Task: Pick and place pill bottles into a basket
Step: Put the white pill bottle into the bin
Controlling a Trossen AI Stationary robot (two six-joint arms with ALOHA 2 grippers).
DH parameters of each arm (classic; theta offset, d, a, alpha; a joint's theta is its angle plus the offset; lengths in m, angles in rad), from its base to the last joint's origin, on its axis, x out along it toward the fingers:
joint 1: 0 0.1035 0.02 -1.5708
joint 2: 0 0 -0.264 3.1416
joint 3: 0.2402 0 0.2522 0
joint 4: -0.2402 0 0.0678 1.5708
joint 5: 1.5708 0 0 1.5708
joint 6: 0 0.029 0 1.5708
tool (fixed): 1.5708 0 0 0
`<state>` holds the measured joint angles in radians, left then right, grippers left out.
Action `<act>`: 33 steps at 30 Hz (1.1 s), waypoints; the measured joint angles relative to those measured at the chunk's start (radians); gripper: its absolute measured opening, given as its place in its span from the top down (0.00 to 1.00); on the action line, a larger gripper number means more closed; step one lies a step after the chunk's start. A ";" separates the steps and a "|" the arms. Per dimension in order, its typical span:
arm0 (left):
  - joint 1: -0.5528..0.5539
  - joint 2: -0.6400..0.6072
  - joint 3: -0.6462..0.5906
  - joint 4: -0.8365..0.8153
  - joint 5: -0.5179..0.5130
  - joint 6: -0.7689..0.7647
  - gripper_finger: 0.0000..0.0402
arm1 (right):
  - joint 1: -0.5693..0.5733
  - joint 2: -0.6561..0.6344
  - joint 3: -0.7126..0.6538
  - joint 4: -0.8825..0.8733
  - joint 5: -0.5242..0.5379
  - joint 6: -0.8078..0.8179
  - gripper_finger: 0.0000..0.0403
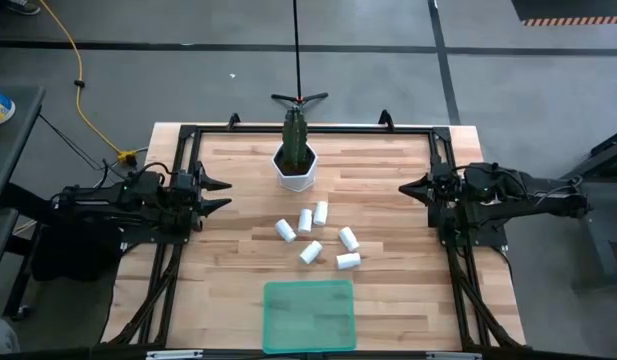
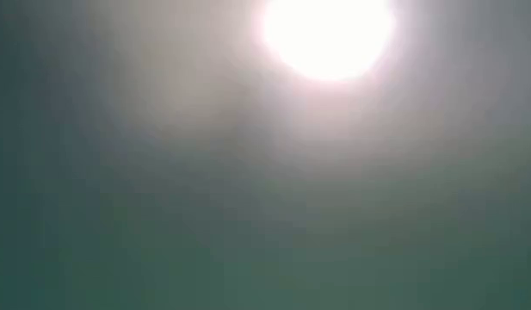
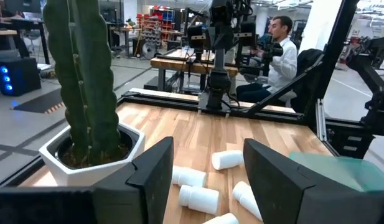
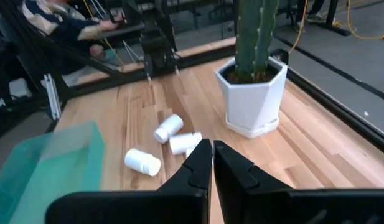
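Pill bottles (image 1: 316,236) lie scattered on their sides at the table's middle, between both arms, with the basket (image 1: 309,316) empty nearby. I judge no arm clearly nearer. My left gripper (image 3: 207,180) stands spread and holds nothing; my right gripper (image 4: 213,163) is pressed together, empty.

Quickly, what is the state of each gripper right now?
Left gripper: open, holding nothing.
Right gripper: closed, holding nothing.
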<state>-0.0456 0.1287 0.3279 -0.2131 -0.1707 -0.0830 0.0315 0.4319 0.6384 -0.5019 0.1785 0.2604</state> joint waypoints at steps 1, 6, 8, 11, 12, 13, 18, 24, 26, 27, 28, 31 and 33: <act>0.000 0.000 0.000 0.000 0.000 0.000 0.43 | 0.000 -0.002 0.000 0.003 0.000 0.000 0.98; 0.000 0.000 0.000 0.048 -0.002 0.001 0.43 | 0.000 -0.004 0.000 0.005 0.000 0.023 0.98; 0.000 0.000 0.000 0.089 -0.008 0.030 0.43 | 0.000 0.008 0.009 0.008 -0.004 0.049 0.98; 0.000 0.000 0.001 0.132 -0.010 0.099 0.43 | 0.000 0.047 0.048 -0.011 -0.013 0.043 0.98; 0.000 0.000 0.001 0.139 -0.017 0.106 0.43 | 0.000 0.063 0.068 -0.026 -0.009 0.031 0.98; 0.000 0.000 0.001 0.147 -0.022 0.106 0.43 | 0.000 0.086 0.094 -0.047 0.005 0.021 0.98; 0.000 0.000 0.001 0.164 -0.024 0.105 0.43 | 0.000 0.241 0.278 -0.243 0.059 0.009 0.97; 0.000 0.000 0.001 0.163 -0.024 0.105 0.43 | 0.000 0.435 0.518 -0.440 0.049 0.006 0.83; 0.000 0.000 0.001 0.163 -0.024 0.105 0.43 | 0.000 0.486 0.575 -0.486 0.051 0.022 0.76; 0.000 0.000 0.001 0.163 -0.024 0.105 0.43 | 0.000 0.508 0.595 -0.503 0.051 0.032 0.72; 0.000 0.000 0.001 0.163 -0.024 0.105 0.43 | 0.000 0.529 0.611 -0.514 0.053 0.048 0.68; 0.000 0.000 0.001 0.163 -0.024 0.105 0.43 | -0.001 0.586 0.639 -0.540 0.042 0.110 0.55; 0.000 0.000 0.001 0.163 -0.024 0.105 0.43 | -0.006 0.622 0.649 -0.566 0.005 0.158 0.48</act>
<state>-0.0456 0.1287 0.3290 -0.0505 -0.1951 0.0219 0.0250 1.0537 1.2873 -1.0675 0.1831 0.4184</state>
